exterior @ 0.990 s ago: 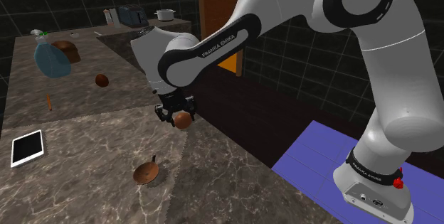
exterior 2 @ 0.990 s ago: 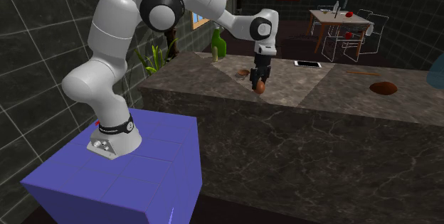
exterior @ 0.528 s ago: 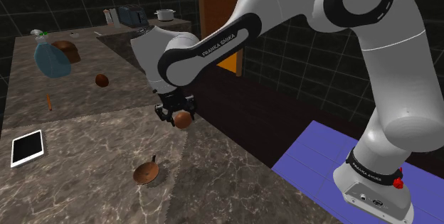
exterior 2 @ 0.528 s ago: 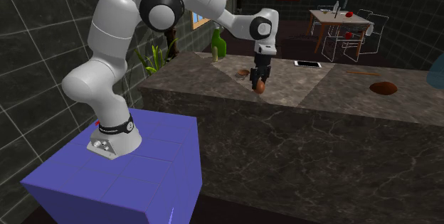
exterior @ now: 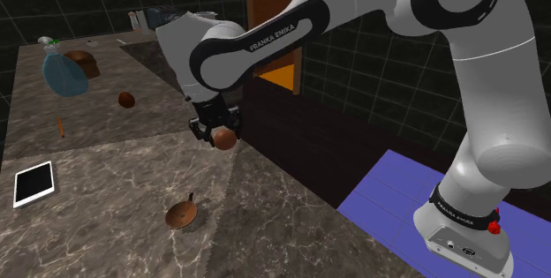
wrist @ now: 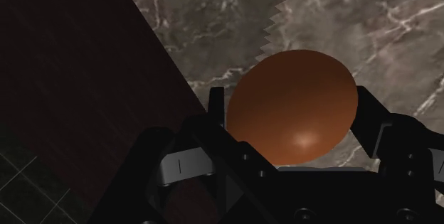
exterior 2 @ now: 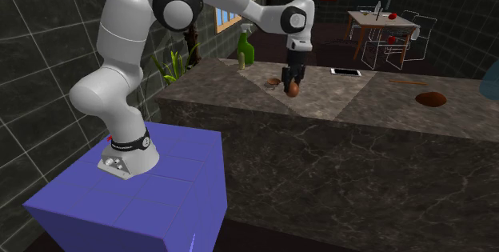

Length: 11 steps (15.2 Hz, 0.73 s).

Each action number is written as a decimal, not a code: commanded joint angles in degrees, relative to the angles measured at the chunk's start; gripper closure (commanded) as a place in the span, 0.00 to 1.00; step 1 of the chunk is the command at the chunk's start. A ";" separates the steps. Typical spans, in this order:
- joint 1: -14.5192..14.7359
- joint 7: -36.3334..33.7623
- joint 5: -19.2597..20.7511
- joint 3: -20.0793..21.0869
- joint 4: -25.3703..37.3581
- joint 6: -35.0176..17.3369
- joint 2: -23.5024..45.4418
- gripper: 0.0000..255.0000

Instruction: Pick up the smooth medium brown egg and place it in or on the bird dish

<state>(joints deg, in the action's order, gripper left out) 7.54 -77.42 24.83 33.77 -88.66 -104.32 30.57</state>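
Glossy orange-brown egg [wrist: 292,105]; black fingers [wrist: 217,112]; surface [exterior: 115,197] grey-brown marble, veined white; bird dish [exterior: 181,215] reddish brown; stand [exterior: 388,199] violet-blue, gridded; arm [exterior: 477,100] white, dark joints.

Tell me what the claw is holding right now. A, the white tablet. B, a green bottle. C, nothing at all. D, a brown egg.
D: the wrist view shows the claw shut on the brown egg, with a black finger pressed against each side of it.
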 commanded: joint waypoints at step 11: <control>0.25 1.99 -1.67 0.85 5.62 7.27 -2.27 1.00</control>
<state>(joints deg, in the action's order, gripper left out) 7.74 -75.54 23.22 34.60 -83.47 -97.52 28.34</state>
